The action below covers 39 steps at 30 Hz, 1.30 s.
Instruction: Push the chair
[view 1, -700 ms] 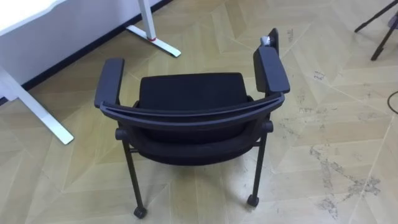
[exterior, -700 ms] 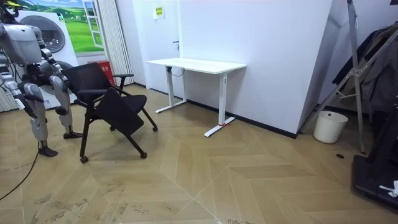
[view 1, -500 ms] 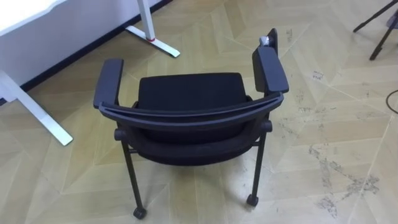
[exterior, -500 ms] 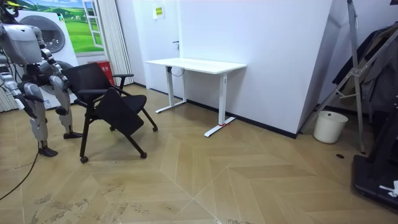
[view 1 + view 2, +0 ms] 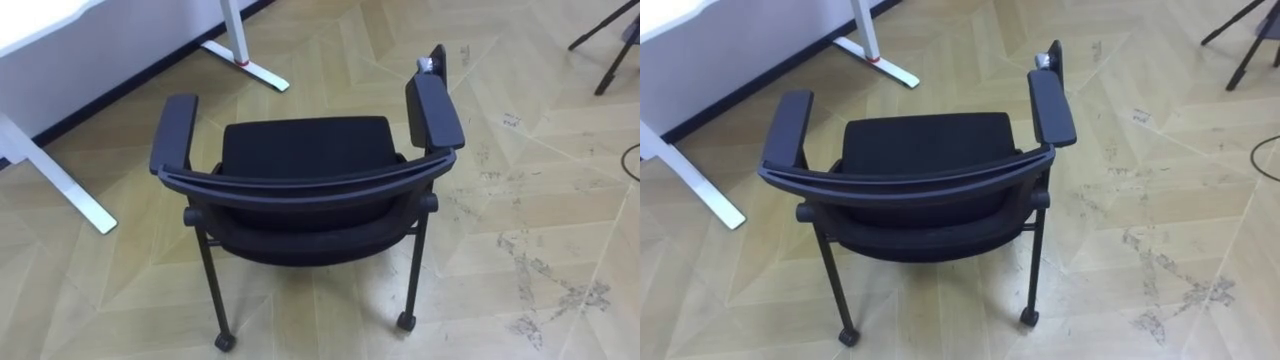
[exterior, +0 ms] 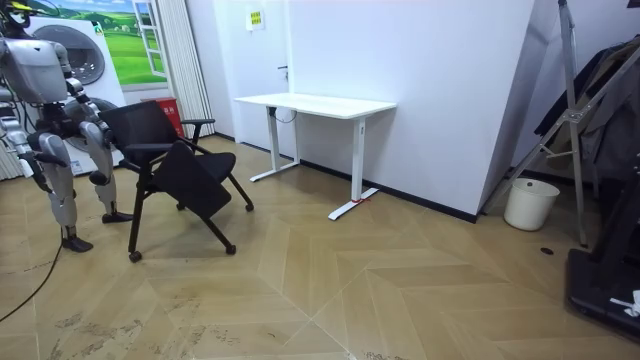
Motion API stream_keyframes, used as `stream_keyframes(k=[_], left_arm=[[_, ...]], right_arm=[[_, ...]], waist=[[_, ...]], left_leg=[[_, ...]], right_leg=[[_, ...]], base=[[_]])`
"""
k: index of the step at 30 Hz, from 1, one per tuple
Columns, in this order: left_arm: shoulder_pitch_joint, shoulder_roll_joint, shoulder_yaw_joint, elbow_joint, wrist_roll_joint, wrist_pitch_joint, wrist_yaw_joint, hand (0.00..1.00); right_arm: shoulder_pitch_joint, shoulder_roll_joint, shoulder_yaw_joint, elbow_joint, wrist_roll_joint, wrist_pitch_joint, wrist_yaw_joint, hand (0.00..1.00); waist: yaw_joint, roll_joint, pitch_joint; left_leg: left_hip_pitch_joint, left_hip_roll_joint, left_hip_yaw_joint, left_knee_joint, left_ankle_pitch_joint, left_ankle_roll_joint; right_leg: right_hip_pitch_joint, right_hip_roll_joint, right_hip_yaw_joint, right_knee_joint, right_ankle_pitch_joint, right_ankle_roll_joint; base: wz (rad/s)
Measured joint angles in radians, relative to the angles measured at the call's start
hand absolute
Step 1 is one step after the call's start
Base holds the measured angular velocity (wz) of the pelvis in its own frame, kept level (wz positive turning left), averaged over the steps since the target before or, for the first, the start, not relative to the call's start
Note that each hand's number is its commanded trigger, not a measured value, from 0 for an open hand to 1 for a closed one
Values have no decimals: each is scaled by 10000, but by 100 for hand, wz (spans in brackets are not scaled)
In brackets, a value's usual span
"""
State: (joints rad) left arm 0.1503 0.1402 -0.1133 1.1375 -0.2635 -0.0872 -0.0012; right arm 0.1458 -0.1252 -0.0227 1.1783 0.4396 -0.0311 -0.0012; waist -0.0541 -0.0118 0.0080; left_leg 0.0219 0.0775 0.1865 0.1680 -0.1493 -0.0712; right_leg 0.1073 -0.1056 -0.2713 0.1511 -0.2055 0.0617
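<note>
A black chair (image 5: 305, 150) with two armrests and castors stands right below me on the wood floor, its backrest nearest me and its seat facing away. In the room view the chair (image 6: 165, 150) is at the left, and I stand just behind its backrest. My right hand (image 6: 33, 166) hangs low at my side near that view's left edge, apart from the chair.
A white desk (image 6: 315, 103) stands against the wall beyond the chair; its legs (image 5: 60, 180) and foot (image 5: 250, 65) lie ahead on the left. Dark stand legs (image 5: 610, 50) are at the far right. A white bin (image 6: 530, 203) sits by the wall.
</note>
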Motion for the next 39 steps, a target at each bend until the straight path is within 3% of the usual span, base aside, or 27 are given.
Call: stream_keyframes(k=[14,23,31,36,39], left_arm=[[-49,-49,309,-22,-95,-88,-175,0],[450,-99,1039,-234,-404,-286,-454,0],[751,-88,1426,-634,-437,-451,-679,0],[811,-95,1475,-700,-594,-666,-988,0],[1159,-100,1481,-1077,-996,-733,-991,0]], right_arm=[[-10,7,-9,22,-225,-80,79,0],[-224,-14,-15,328,-443,-108,383,0],[-503,-18,-15,332,-732,-107,702,0],[-601,-68,2,536,-771,-121,715,0],[-686,-68,8,768,-884,-122,723,0]], waist=[[40,-21,-18],[122,-134,-35],[393,-303,-13],[709,-272,3],[916,-265,-1]], left_leg=[[-18,-7,-1,3,0,0],[-14,-46,-186,18,0,0],[-217,-75,-571,190,0,0],[-461,-115,-866,393,0,2],[-514,-166,-1051,472,1,3]], right_leg=[[-4,-1,-44,-16,-3,4],[165,-2,-224,-147,-10,16],[258,1,-615,-124,-11,16],[298,3,-898,-160,-38,20],[372,-12,-1057,-163,-79,21]], base=[[0],[6],[14],[18],[21]])
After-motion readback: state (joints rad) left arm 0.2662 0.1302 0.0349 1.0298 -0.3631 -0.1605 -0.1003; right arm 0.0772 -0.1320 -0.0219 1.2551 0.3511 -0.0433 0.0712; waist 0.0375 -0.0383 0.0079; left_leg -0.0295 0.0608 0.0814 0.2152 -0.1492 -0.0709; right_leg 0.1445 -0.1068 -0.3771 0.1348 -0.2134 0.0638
